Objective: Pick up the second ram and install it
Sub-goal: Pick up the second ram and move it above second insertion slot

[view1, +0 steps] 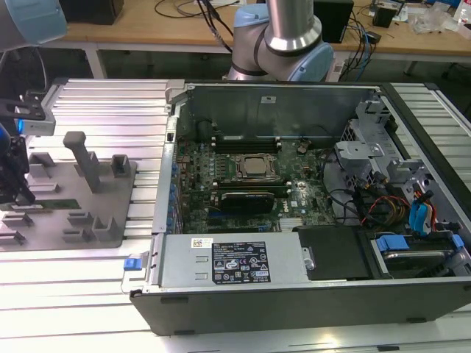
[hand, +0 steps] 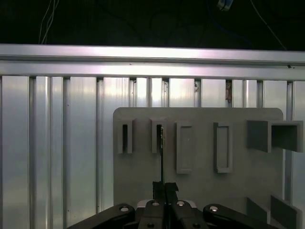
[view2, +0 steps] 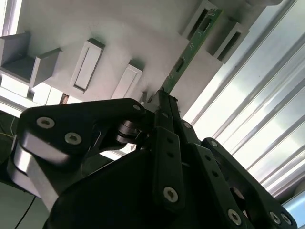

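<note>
The second ram [view2: 188,52] is a thin green board held in my gripper above the grey fixture block [view2: 95,28]. Seen edge-on in the first wrist view, the second ram [hand: 162,157] runs from above a fixture slot back to my fingers. My gripper [view2: 159,102] is shut on its near end, with the far end free above the fixture block [hand: 200,186]. At the exterior view's left, my gripper [view1: 22,195] hangs low over the fixture block [view1: 96,213], holding the second ram [view1: 59,204].
The open computer case [view1: 169,169] lies at the exterior view's right of the fixture. It holds a motherboard with memory slots [view1: 246,141], a black expansion card [view1: 250,200] and a power supply [view1: 235,261]. Everything sits on a ribbed aluminium table [view1: 110,103].
</note>
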Controlling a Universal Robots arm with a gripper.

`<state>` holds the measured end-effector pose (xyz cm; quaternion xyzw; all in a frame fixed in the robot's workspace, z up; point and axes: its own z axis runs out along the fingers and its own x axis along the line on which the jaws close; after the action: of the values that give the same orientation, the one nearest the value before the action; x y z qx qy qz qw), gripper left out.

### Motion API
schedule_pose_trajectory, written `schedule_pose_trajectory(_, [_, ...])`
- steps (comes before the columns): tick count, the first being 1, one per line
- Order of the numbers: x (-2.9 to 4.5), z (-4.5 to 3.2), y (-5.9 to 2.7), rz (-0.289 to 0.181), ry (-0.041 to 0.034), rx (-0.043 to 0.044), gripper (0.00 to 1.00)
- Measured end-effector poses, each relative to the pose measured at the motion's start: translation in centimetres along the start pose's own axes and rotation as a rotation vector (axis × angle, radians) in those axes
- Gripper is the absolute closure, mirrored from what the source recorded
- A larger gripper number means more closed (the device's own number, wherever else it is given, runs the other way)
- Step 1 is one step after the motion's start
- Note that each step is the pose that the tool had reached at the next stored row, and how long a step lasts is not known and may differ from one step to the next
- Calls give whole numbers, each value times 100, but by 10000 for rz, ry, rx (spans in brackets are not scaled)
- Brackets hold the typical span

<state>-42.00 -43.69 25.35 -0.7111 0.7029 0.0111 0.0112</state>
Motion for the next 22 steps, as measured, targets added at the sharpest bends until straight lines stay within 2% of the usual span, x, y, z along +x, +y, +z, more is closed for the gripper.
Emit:
schedule_pose_trajectory(9, [-21,-260,-2,-1,-10,1,91])
schedule_pose_trajectory(11, [-24,-293,-2,-1,-10,0,91])
schedule_pose_trajectory(13, [-29,-366,-2,0,-11,1,91])
schedule_pose_trajectory(15, [-35,-440,-3,0,-12,1,91])
schedule_pose_trajectory(17, [-46,-572,-4,0,-12,1,91])
schedule_pose_trajectory(22, [-74,-815,-5,0,-13,1,91])
